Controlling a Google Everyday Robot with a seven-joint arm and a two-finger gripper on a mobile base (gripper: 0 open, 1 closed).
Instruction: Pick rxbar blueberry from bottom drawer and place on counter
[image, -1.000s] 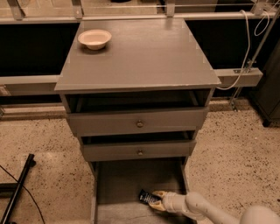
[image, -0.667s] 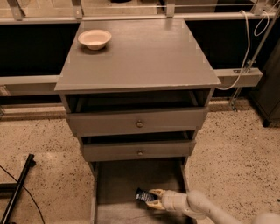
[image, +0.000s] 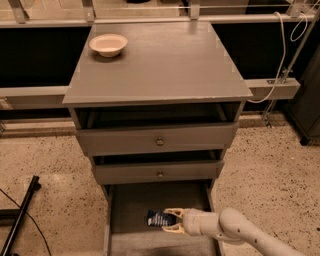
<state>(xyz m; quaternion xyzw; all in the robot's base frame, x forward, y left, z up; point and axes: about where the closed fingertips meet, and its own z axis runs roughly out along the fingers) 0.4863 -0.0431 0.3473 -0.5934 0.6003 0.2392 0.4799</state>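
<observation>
The rxbar blueberry (image: 157, 218) is a small dark navy bar with pale text lines. It hangs in the air over the open bottom drawer (image: 131, 205), towards its middle. My gripper (image: 168, 220) reaches in from the lower right on a pale arm. Its two fingers close around the bar's right end, one above and one below. The bar is raised well off the drawer floor. The counter (image: 160, 65) is the flat grey top of the cabinet, above the drawers.
A pale bowl (image: 108, 44) stands on the counter's back left corner. Two upper knobbed drawers (image: 159, 141) stick out slightly above the bottom drawer. A black stand leg (image: 22, 215) lies on the speckled floor at left. A white cable (image: 280, 55) hangs at right.
The gripper and the bar have moved mainly upward and a little left, over the bottom drawer. The bar has stayed between the fingers throughout.
</observation>
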